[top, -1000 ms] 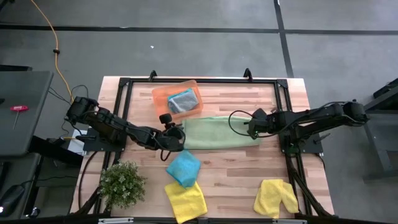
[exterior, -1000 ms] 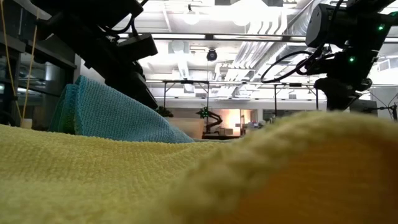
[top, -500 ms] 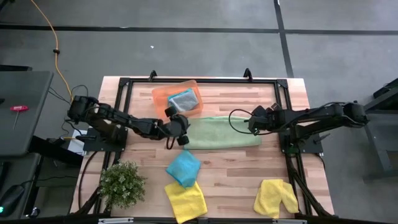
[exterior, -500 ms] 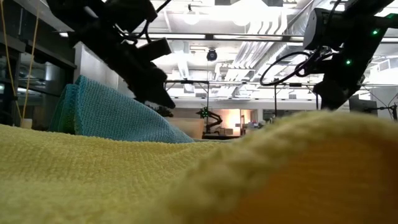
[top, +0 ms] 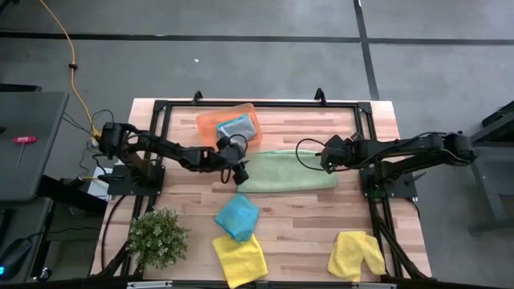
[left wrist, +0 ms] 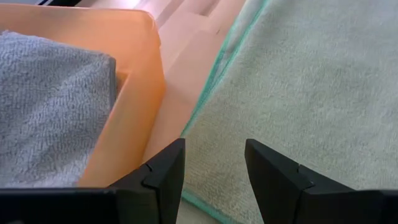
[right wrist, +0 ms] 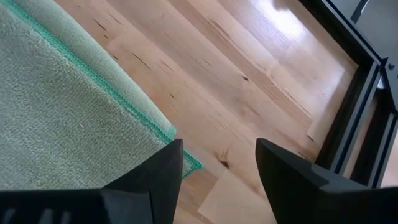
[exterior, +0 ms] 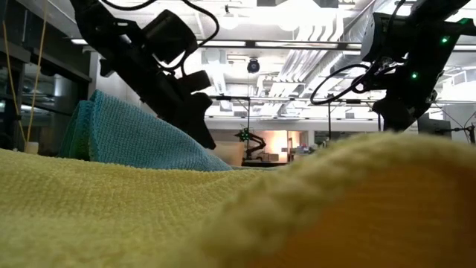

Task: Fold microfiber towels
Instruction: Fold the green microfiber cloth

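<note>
Over light green towel (top: 287, 170), left end effector (top: 239, 169) moved nearer orange tray (top: 210, 123)

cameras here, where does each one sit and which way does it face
High view: overhead, straight down on the table; both arms show, left gripper, right gripper.
Low view: table height, across a yellow towel; arms come from above.
Left wrist view: past its open fingers, at the orange tray and light green towel.
Right wrist view: past its open fingers, at that towel's corner.
Shared: both wrist views and the high view show the light green towel.
</note>
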